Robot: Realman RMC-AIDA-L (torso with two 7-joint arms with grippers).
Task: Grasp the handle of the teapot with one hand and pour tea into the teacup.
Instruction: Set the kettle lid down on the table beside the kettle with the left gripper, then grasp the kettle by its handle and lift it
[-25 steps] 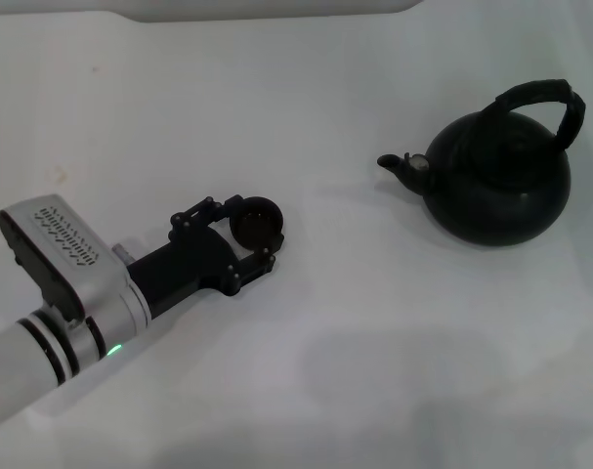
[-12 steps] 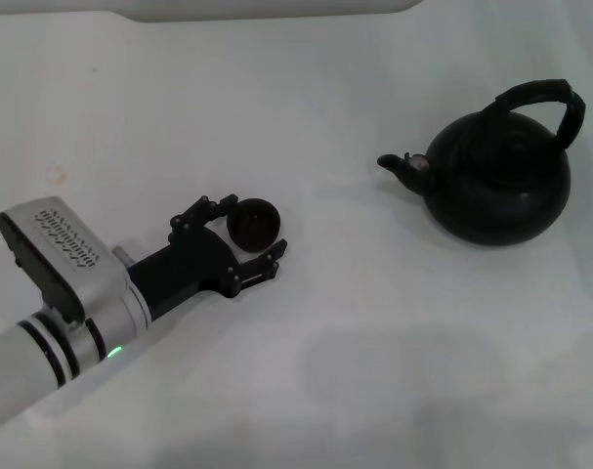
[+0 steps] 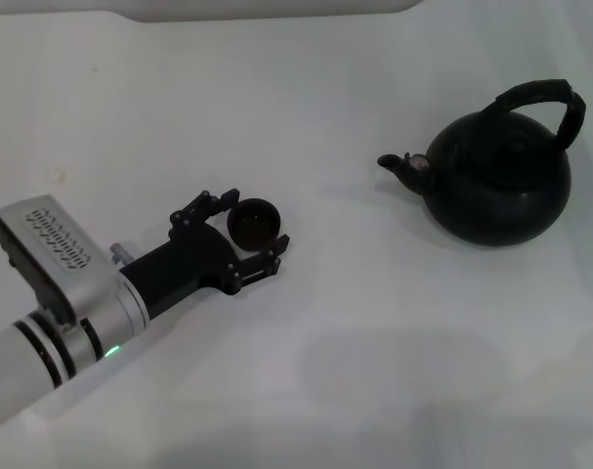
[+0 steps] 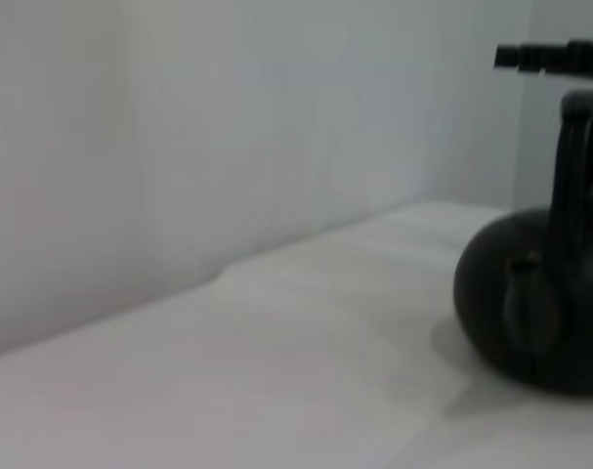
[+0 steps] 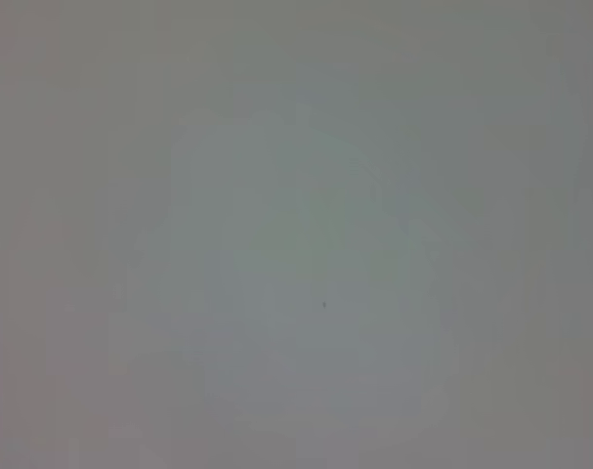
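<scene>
Teacup (image 3: 254, 221) sits between spread left gripper (image 3: 239, 237) fingers, teapot (image 3: 498, 174) well apart.

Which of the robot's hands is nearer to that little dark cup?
The left. Its pincer sits right at the teacup, fingers spread on either side of it. The right one appears only at the edge of the left wrist view.

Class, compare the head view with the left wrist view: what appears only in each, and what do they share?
Only the head view shows the left hand, its fingers spread around the small dark teacup, and the teapot's spout pointing toward that cup. Only the left wrist view shows a pale wall behind the table and the spout end-on. Both show the black teapot with its arched handle standing on the white table.
</scene>
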